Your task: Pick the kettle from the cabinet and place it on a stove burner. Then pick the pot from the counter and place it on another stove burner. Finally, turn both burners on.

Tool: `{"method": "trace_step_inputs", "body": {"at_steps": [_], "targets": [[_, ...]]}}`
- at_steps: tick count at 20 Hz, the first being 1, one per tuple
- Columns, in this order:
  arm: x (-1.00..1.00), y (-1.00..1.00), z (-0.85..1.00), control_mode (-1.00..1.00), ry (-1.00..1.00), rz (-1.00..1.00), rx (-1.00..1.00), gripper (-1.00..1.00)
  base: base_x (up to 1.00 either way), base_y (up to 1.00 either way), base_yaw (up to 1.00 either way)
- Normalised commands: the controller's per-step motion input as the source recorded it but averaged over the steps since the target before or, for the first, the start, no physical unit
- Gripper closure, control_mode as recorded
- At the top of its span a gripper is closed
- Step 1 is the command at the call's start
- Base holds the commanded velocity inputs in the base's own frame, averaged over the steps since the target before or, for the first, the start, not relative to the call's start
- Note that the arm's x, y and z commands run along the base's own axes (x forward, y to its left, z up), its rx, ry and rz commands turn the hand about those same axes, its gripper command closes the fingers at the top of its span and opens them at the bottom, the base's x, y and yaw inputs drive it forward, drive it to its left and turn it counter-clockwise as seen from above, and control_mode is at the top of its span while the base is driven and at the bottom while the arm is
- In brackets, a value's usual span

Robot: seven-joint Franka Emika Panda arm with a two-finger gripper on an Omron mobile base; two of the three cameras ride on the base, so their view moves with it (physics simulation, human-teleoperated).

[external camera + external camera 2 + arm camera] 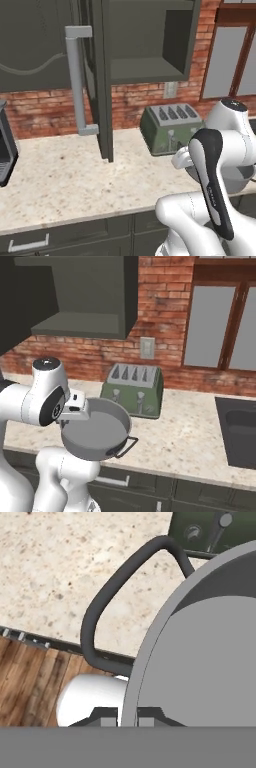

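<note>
My gripper (129, 719) is shut on the rim of the pot (200, 652), a wide round grey metal pot without a lid. Its dark loop handle (107, 597) arches over the counter's front edge. In the right base view the pot (95, 431) hangs tilted just above the beige counter (185, 431), in front of the toaster, with the gripper (70, 420) at its left rim. Part of the pot (241, 174) peeks from behind my arm. The cabinet (150, 45) stands open, its shelf bare. The kettle and the stove burners are out of view.
The cabinet's open door (102, 100), with its long grey bar handle (76, 80), juts out over the counter (65, 175). A green toaster (134, 390) stands against the brick wall. A dark sink (240, 431) lies at the right. A dark appliance (5, 155) sits at the left edge.
</note>
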Motion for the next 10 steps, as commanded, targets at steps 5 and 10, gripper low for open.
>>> {"method": "trace_step_inputs", "body": {"at_steps": [5, 10], "targets": [[0.00, 0.00, 0.00, 1.00, 0.00, 0.00, 0.00, 1.00, -0.02, 0.00, -0.28], [0.00, 0.00, 0.00, 1.00, 0.00, 0.00, 0.00, 1.00, 0.00, 0.00, -0.30]]}}
